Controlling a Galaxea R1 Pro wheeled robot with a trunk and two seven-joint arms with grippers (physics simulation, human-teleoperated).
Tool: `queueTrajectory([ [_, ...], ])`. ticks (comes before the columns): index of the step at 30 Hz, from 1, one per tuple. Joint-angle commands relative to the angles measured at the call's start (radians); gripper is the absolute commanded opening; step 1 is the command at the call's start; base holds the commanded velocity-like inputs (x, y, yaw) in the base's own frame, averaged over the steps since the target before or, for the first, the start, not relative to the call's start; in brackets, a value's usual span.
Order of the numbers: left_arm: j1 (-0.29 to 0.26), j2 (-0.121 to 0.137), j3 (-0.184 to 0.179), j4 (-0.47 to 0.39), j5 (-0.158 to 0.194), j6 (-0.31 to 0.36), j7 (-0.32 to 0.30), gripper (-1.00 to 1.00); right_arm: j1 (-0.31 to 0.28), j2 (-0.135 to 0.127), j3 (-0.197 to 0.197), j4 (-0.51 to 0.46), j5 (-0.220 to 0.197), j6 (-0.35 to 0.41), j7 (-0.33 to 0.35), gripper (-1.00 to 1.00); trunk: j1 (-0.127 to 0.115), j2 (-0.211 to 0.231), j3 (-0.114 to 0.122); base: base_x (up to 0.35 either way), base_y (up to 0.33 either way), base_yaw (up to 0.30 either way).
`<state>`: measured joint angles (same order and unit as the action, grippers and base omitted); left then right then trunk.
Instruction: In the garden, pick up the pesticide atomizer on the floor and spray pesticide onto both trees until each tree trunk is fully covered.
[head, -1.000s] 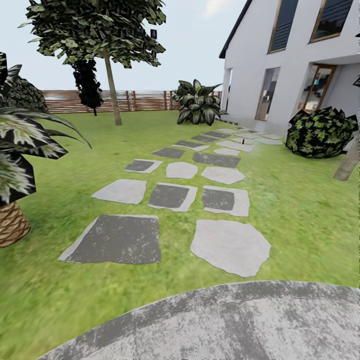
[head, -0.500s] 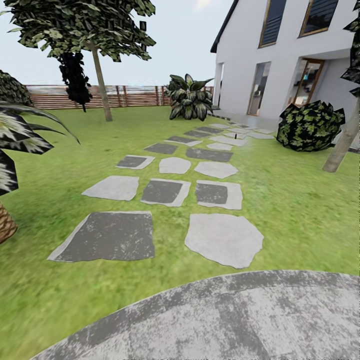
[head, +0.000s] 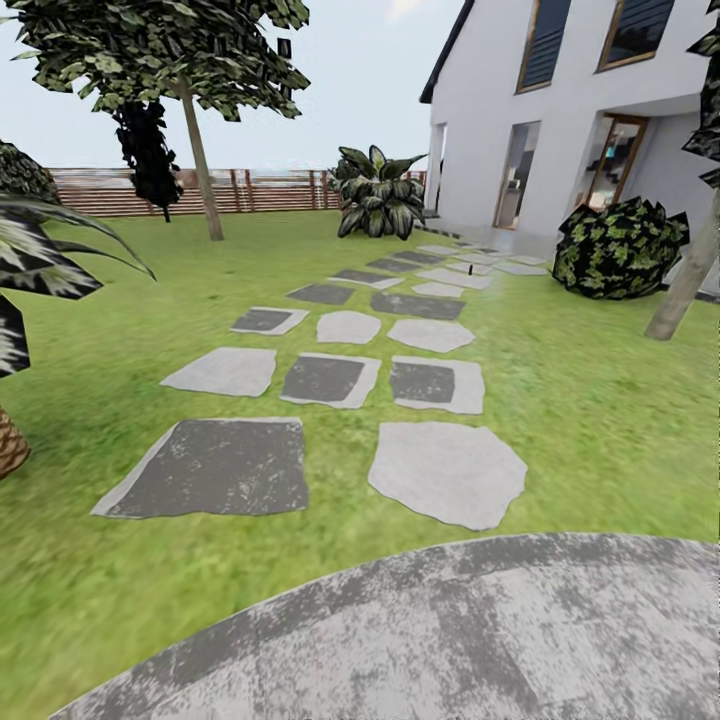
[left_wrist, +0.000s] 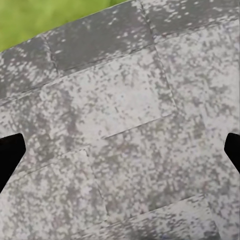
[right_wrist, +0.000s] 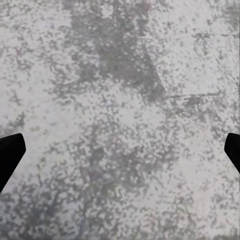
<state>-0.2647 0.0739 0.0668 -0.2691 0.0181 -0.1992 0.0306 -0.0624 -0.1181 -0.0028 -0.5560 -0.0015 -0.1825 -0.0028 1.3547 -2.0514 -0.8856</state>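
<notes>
Garden seen from the robot's head, with both wrist cameras looking down. The robot stands on a round grey paved patch (head: 450, 640), and a path of stone slabs (head: 445, 470) runs ahead across the lawn (head: 600, 420) toward the white house (head: 560, 110).

The left gripper (left_wrist: 120, 147) and the right gripper (right_wrist: 120, 150) each show two dark fingertips at opposite edges of their wrist pictures (spread wide, nothing between them), hanging over mottled paving, so both are released and empty.

A small dark upright object (head: 470, 269) stands far down the path near the house; it may be the pesticide atomizer, but it is too small to tell. If so, it lies straight ahead and slightly to the robot's right, well apart from both grippers, with neither arm clearly nearer.

One tree trunk (head: 200, 165) rises at the far left before the wooden fence (head: 270, 190); another trunk (head: 690, 275) leans at the right edge beside a dark bush (head: 620, 250). The coming move is judged to be a slight turn to the right, not a reach.
</notes>
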Motion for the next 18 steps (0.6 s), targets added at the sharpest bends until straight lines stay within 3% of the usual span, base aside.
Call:
queueTrajectory([
  [1, -0.001, 0.0, 0.002, 0.001, 0.002, -0.003, 0.0, 1.0, -0.001, 0.0, 0.0, 0.001, 0.0, -0.003, 0.0, 1.0, 0.004, -0.008, -0.005, 0.0, 0.0, -0.119],
  [9, 0.0, 0.0, 0.002, 0.001, 0.002, -0.003, 0.0, 1.0, -0.001, 0.0, 0.0, 0.001, 0.001, -0.003, 0.0, 1.0, 0.034, -0.064, -0.039, 0.0, 0.0, -0.159],
  [18, 0.0, 0.0, 0.002, 0.001, 0.002, -0.003, 0.0, 1.0, -0.001, 0.0, 0.001, 0.001, 0.001, -0.003, 0.0, 1.0, 0.069, -0.127, -0.069, 0.0, 0.0, -0.024],
])
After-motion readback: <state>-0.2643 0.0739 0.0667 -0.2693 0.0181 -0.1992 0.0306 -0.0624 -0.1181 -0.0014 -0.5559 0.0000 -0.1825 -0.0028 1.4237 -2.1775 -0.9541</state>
